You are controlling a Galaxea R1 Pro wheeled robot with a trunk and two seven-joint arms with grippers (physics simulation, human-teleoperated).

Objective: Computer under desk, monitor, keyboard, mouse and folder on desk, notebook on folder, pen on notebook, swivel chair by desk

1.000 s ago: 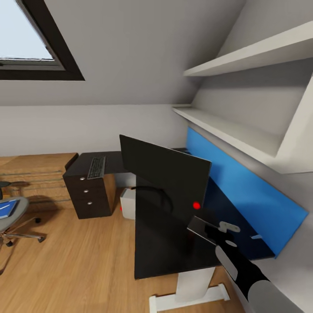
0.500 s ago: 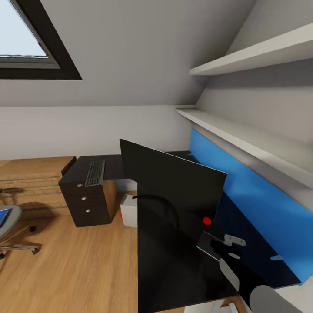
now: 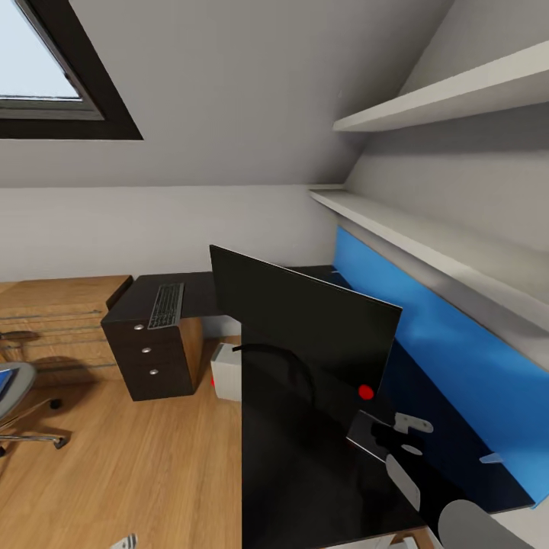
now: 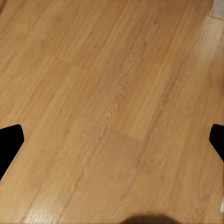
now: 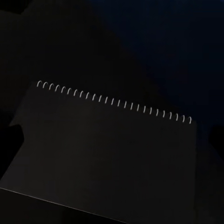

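Observation:
The wide black monitor [image 3: 305, 324] stands on the black-topped desk [image 3: 290, 488] in front of its blue back panel. My right gripper [image 3: 398, 436] hovers open just right of a black spiral notebook [image 5: 107, 154] lying on the desk [image 3: 367, 436]. A pale stick, probably the pen [image 3: 492, 459], lies by the blue panel. The keyboard [image 3: 168, 303] rests on a dark drawer unit. The grey computer [image 3: 226, 371] sits on the floor beneath the desk. At the far left, the swivel chair [image 3: 17, 385] carries the blue folder [image 3: 4, 381]. My left gripper [image 4: 112, 140] is open over bare floor. The mouse is out of view.
The dark three-drawer unit [image 3: 152, 347] stands at the desk's far end, with a light-wood chest [image 3: 53, 316] beside it. White wall shelves [image 3: 427, 236] overhang the desk under a sloped ceiling. Wooden floor [image 3: 130, 465] stretches to the left.
The camera has moved, so the drawer unit has slid left and the chair sits nearer the edge. My right gripper stays by the notebook. A pale gripper tip now shows at the bottom edge.

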